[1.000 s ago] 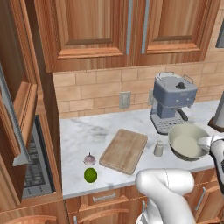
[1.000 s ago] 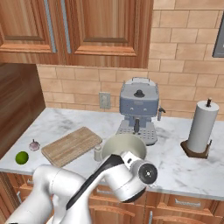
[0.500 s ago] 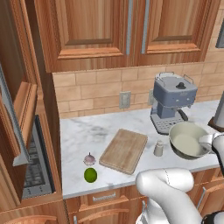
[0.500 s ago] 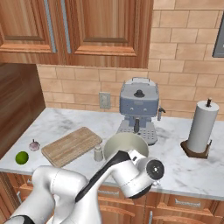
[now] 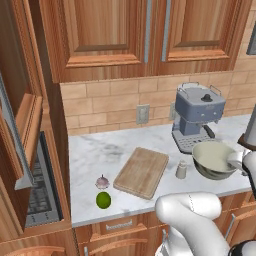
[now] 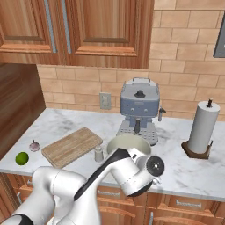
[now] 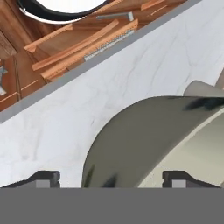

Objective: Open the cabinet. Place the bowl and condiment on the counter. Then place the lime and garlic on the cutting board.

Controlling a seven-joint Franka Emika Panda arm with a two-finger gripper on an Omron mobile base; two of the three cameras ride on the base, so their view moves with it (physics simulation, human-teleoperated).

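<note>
Scanning from the left edge of the surface to the right:

Cabinet (image 5: 20,145): the tall wall cabinet's door stands swung open at the far left of the left base view, its long grey bar handle facing the camera.

Lime (image 5: 103,200): sits on the surface (image 5: 95,155) near its front edge, just left of the cutting board, apart from it.

Garlic (image 5: 102,182): rests on the surface just behind the lime and close beside the board's left corner; from the right base camera it lies between the lime and the board.

Cutting board (image 5: 142,171): lies flat and bare on the surface, turned at an angle, between the garlic and the shaker.

Shaker (image 5: 181,170): the condiment stands upright on the surface, just right of the board and just left of the bowl, in front of the coffee machine.

Coffee machine (image 5: 197,116): stands at the back against the brick wall, behind the shaker and the bowl.

Bowl (image 5: 215,160): sits upright on the surface in front of the coffee machine, dark outside and cream inside; whether it touches the shaker cannot be told.

Claw (image 7: 112,177): the two fingertips stand wide apart in the hand camera, one on each side of the bowl's dark rim, which lies between them without either tip visibly pressing on it; nothing is held.

Paper towel roll (image 6: 203,129): stands upright on its wooden holder at the right end of the surface, well apart from the bowl.
</note>
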